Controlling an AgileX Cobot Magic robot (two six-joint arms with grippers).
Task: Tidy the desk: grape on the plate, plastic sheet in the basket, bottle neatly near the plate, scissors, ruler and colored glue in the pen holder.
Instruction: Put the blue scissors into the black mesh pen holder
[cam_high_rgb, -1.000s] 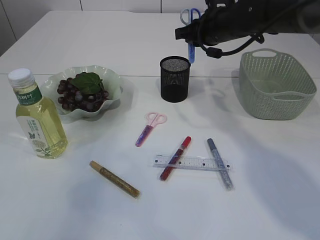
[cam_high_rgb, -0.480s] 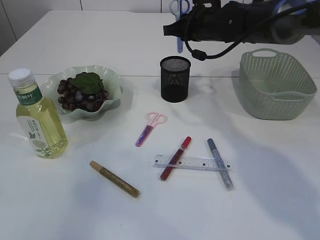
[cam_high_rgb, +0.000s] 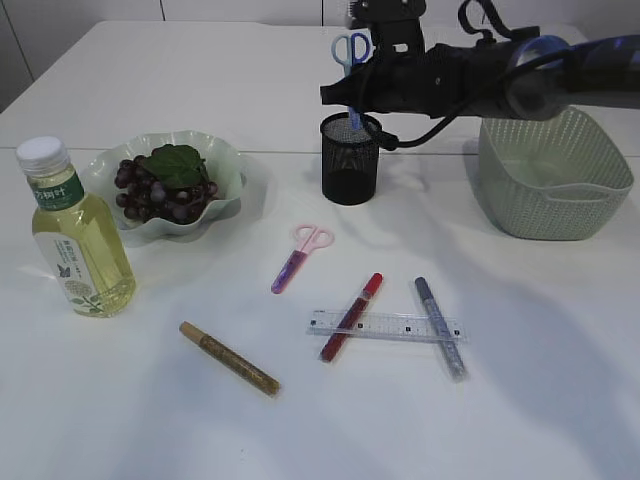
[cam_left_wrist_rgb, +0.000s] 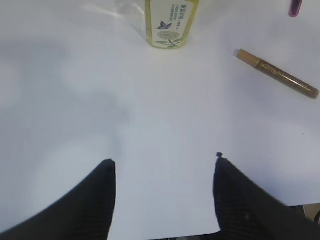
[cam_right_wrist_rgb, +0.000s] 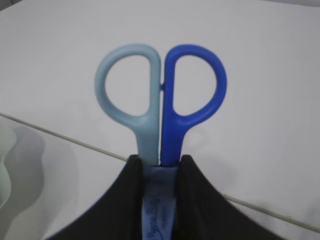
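My right gripper (cam_high_rgb: 350, 92) is shut on blue scissors (cam_high_rgb: 351, 48), handles up, right above the black mesh pen holder (cam_high_rgb: 350, 165); the blade end reaches into its mouth. In the right wrist view the scissors (cam_right_wrist_rgb: 160, 95) stick up between the jaws (cam_right_wrist_rgb: 159, 161). My left gripper (cam_left_wrist_rgb: 165, 162) is open and empty above bare table, near the bottle (cam_left_wrist_rgb: 170, 20) and a gold glue pen (cam_left_wrist_rgb: 277, 74). Grapes (cam_high_rgb: 160, 190) lie on the green plate (cam_high_rgb: 228, 160), with the bottle (cam_high_rgb: 75, 240) beside it. Pink scissors (cam_high_rgb: 300, 255), the ruler (cam_high_rgb: 400, 326), the red glue pen (cam_high_rgb: 350, 316) and the grey glue pen (cam_high_rgb: 440, 325) lie on the table.
The green basket (cam_high_rgb: 555, 170) stands at the right, under the right arm. The gold glue pen (cam_high_rgb: 228, 357) lies at the front left. I cannot make out a plastic sheet. The left arm is out of the exterior view.
My right gripper has moved left and then down with the blue scissors, from beside the pen holder to directly over it, and the blade end now dips into it. The left gripper shows no earlier frame.
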